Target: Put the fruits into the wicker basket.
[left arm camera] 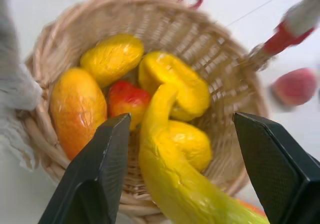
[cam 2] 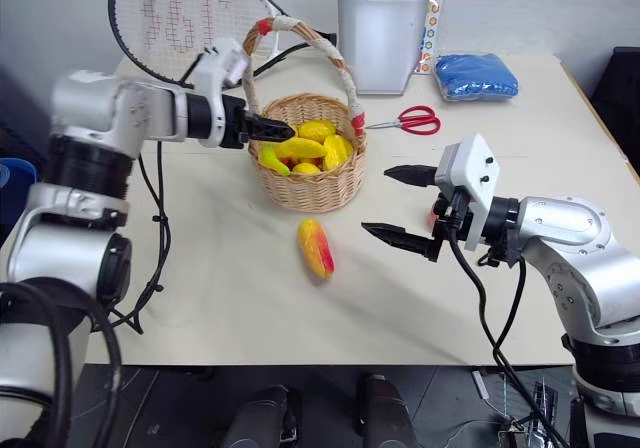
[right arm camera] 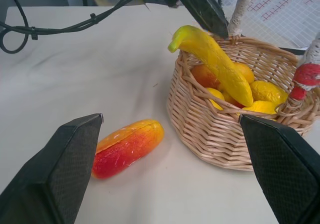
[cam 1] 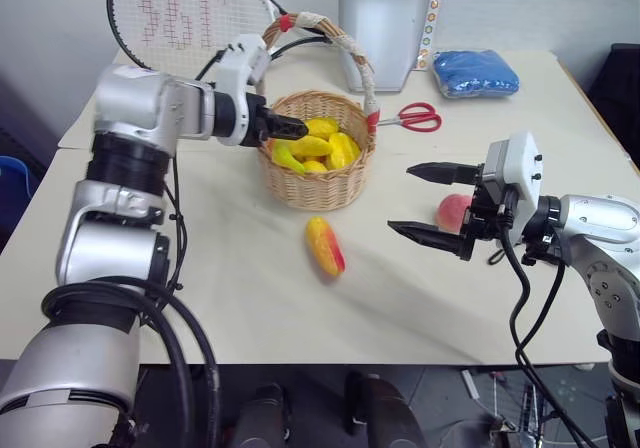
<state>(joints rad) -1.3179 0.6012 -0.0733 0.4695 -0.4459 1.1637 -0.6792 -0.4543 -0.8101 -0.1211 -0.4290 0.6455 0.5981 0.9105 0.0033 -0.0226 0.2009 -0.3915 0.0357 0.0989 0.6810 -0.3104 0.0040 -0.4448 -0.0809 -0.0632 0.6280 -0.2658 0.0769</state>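
My left claw (cam 1: 290, 126) is at the near-left rim of the basket (cam 1: 316, 183), its fingers parted with the banana (left arm camera: 175, 184) lying between them in the wrist view; I cannot tell whether either finger touches it. The banana leans on the basket's rim, one end sticking up over the edge and the rest sloping down onto the yellow and red fruits (cam 1: 322, 148) piled inside. The basket stands on the counter (cam 1: 230, 298) towards the back, its wrapped handle (cam 1: 340, 48) arching over it. Just in front of it, on the bare counter, lies the mango (cam 1: 325, 245), apart from the wicker. Further right my right claw (cam 1: 432, 202) hangs wide open and empty, pointing towards the basket, with the peach (cam 1: 454, 211) on the counter just behind its fingers. Red scissors (cam 1: 420, 118) lie beyond the basket to the right.
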